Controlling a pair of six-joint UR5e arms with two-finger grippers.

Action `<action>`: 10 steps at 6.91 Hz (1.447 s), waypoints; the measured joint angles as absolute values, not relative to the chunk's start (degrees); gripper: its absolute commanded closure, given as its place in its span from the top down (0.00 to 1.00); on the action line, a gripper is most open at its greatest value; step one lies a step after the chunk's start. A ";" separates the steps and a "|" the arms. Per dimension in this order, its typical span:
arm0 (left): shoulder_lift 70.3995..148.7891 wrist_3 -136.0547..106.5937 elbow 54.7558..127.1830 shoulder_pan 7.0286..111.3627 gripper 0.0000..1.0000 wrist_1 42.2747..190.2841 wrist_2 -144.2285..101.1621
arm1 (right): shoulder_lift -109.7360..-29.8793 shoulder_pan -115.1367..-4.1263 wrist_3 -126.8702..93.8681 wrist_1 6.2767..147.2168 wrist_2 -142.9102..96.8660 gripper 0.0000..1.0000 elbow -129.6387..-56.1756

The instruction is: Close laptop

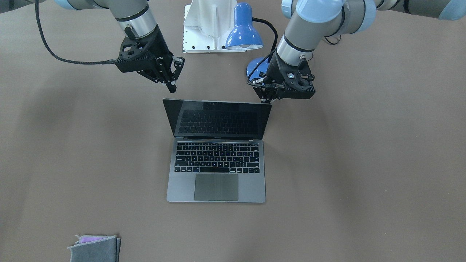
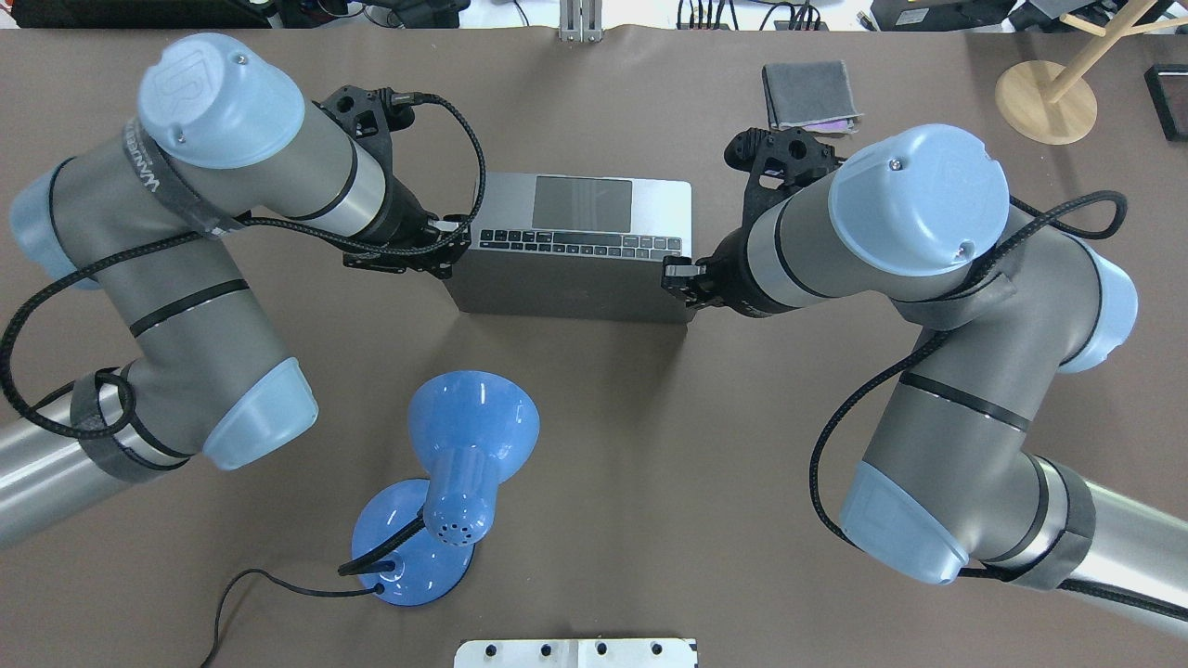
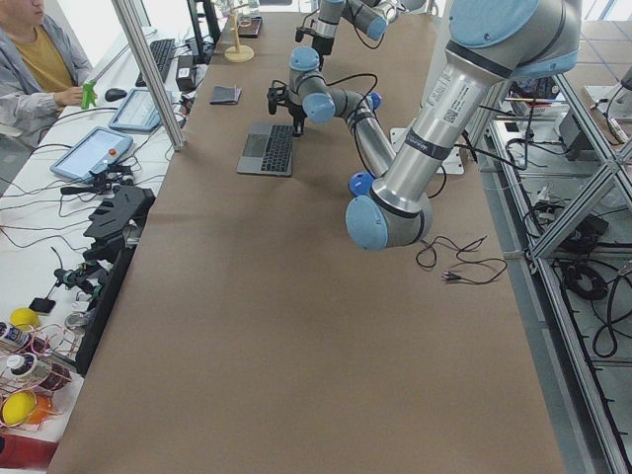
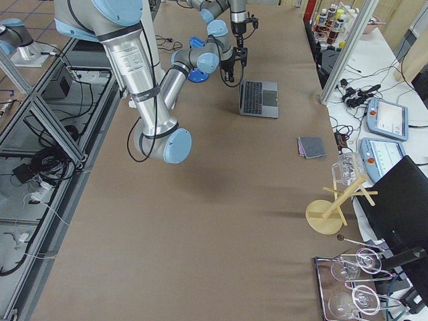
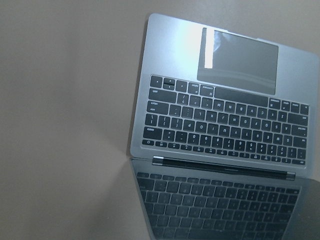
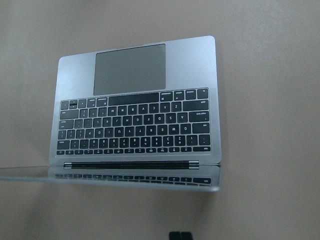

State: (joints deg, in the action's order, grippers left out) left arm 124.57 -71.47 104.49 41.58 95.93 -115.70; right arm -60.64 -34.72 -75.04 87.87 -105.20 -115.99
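The space-grey laptop (image 1: 217, 183) stands open mid-table, its black screen (image 1: 218, 120) leaning back toward the robot. From overhead I see the back of its lid (image 2: 566, 289). My left gripper (image 1: 267, 100) sits at the lid's top corner on its side, fingers drawn to a narrow tip, and shows beside the lid's left edge in the overhead view (image 2: 453, 249). My right gripper (image 1: 171, 87) is shut and empty, just behind the other top corner (image 2: 676, 278). Its joined fingertips (image 6: 180, 235) show behind the lid. The left wrist view shows the keyboard (image 5: 225, 120), trackpad and screen.
A blue desk lamp (image 1: 243, 31) stands behind the laptop near my left arm, its base (image 2: 399, 557) and cord close to the robot mount (image 1: 204, 25). A folded grey cloth (image 1: 94, 248) lies at the far table edge. A wooden stand (image 2: 1044, 102) is far right.
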 measured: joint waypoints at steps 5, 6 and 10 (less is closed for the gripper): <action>131.85 -71.25 89.98 45.37 0.00 101.11 -115.29 | -53.49 -40.09 -74.02 80.28 -105.14 0.00 -99.99; 133.12 -71.27 87.28 45.40 0.00 102.12 -114.88 | -51.35 -41.16 -72.82 79.56 -105.28 0.00 -95.97; 137.26 -71.32 76.77 45.36 0.00 107.28 -113.40 | -47.21 -43.17 -71.16 73.00 -106.64 0.00 -83.08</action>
State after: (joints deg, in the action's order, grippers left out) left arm 137.26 -71.32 76.77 45.36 107.28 -113.40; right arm -47.21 -43.17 -71.16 73.00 -106.64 -83.08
